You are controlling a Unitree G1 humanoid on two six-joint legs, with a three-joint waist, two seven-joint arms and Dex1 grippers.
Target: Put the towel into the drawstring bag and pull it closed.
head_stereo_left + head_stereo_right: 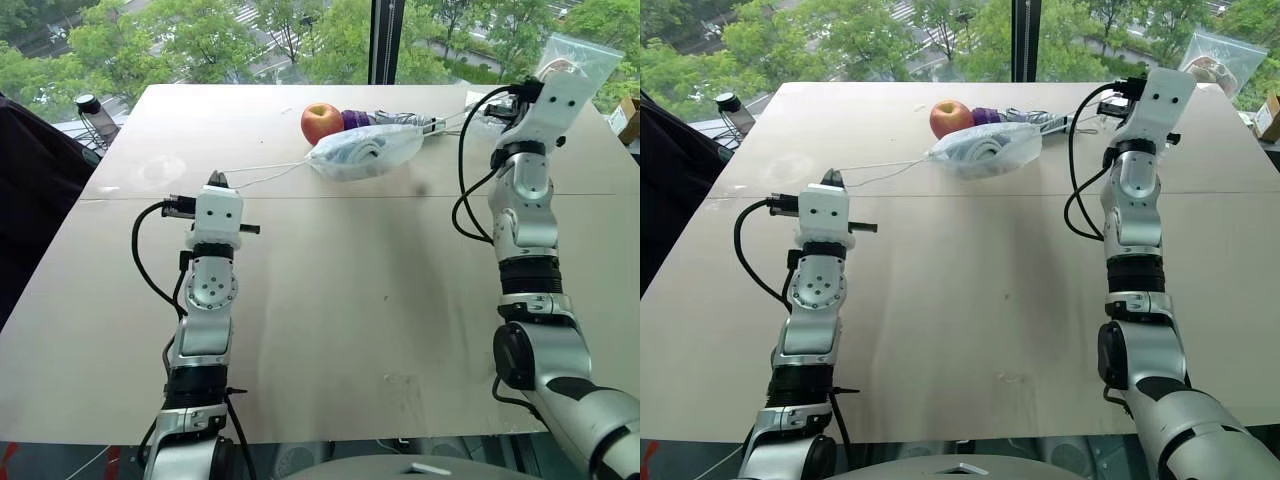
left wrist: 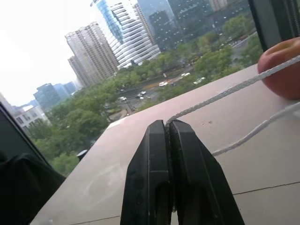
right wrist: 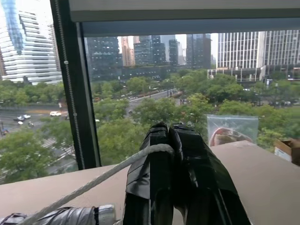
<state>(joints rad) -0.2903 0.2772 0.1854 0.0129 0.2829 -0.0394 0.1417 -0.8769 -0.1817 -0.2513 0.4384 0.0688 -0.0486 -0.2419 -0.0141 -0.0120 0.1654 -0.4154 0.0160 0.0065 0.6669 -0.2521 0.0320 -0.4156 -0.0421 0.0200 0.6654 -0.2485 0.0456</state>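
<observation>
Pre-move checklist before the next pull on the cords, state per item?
1. Towel inside bag: ok, blue shows through the fabric.
2. Left pincer shut on cord: ok.
3. Right pincer shut on the other cord: ok.
4. Bag mouth drawn fully closed: cannot tell.
5. Apple apart from bag: ok, the bag hangs in front of it.
6. Left cord free of snags across table: ok.
</observation>
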